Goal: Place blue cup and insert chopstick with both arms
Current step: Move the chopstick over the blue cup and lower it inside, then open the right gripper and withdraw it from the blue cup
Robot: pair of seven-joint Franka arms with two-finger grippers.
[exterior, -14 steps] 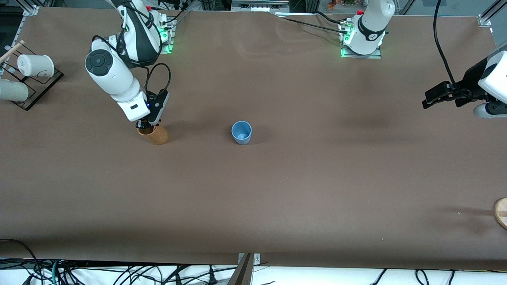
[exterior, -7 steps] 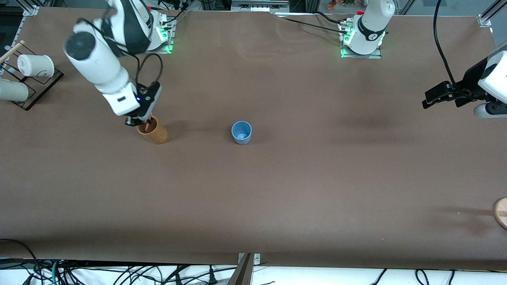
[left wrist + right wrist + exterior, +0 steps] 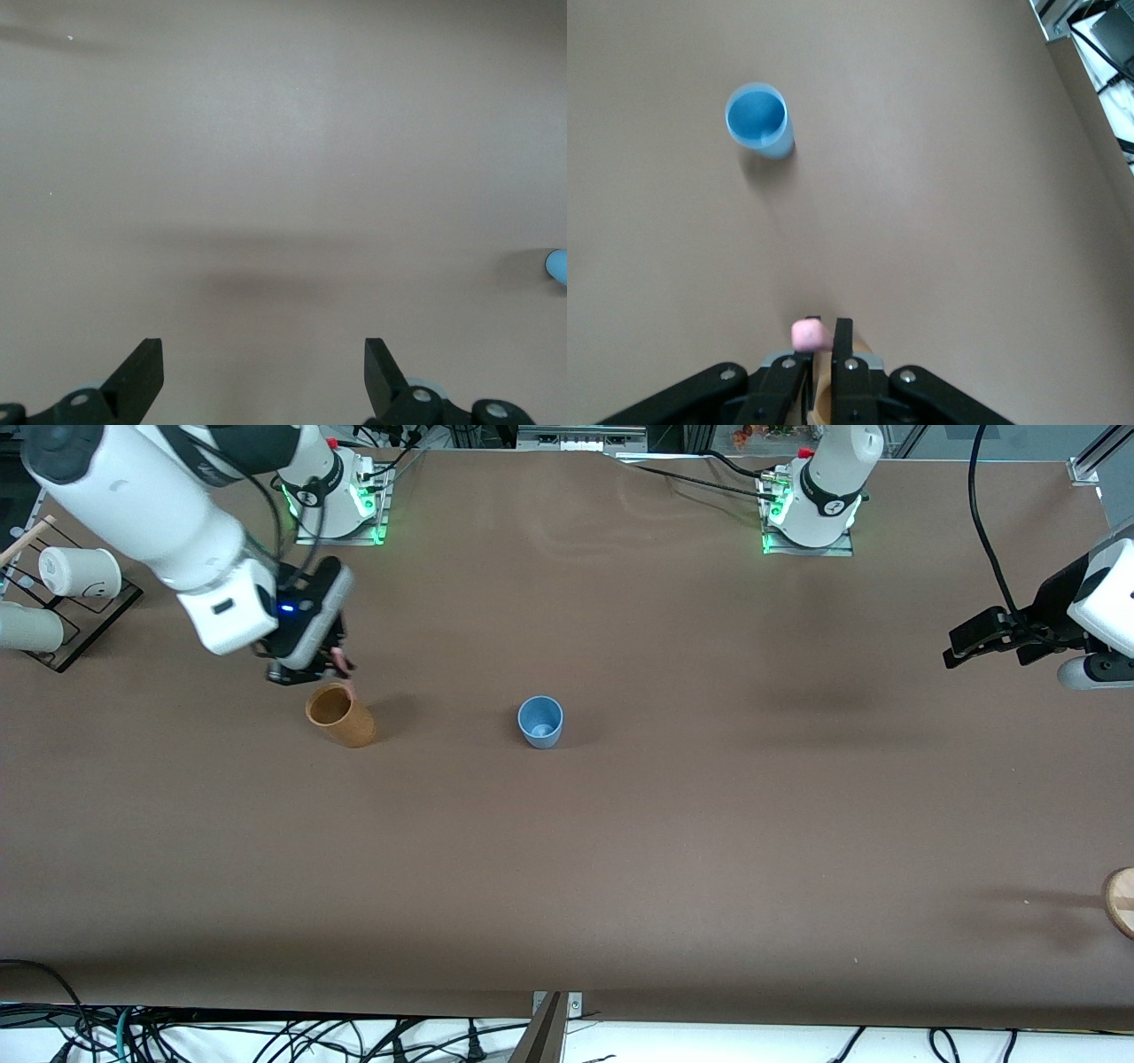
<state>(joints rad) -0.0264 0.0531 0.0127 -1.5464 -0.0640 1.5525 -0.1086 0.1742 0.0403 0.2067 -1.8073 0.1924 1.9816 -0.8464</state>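
Note:
The blue cup (image 3: 540, 722) stands upright and empty in the middle of the table; it also shows in the right wrist view (image 3: 757, 119) and as a sliver in the left wrist view (image 3: 558, 266). My right gripper (image 3: 326, 666) is shut on the pink chopstick (image 3: 345, 684) and holds it just above the rim of the tan cup (image 3: 341, 717). In the right wrist view the chopstick's pink end (image 3: 808, 334) sticks out at the closed gripper (image 3: 827, 328), with the tan cup (image 3: 864, 347) below. My left gripper (image 3: 955, 646) waits open and empty above the table at the left arm's end (image 3: 261, 354).
A black rack (image 3: 89, 624) with white cups (image 3: 80, 571) stands at the right arm's end of the table. A round wooden piece (image 3: 1121, 902) lies at the table edge at the left arm's end, nearer to the front camera.
My right gripper has risen out of the tan cup with the pink chopstick in it and drawn back toward its base. The left arm has not moved.

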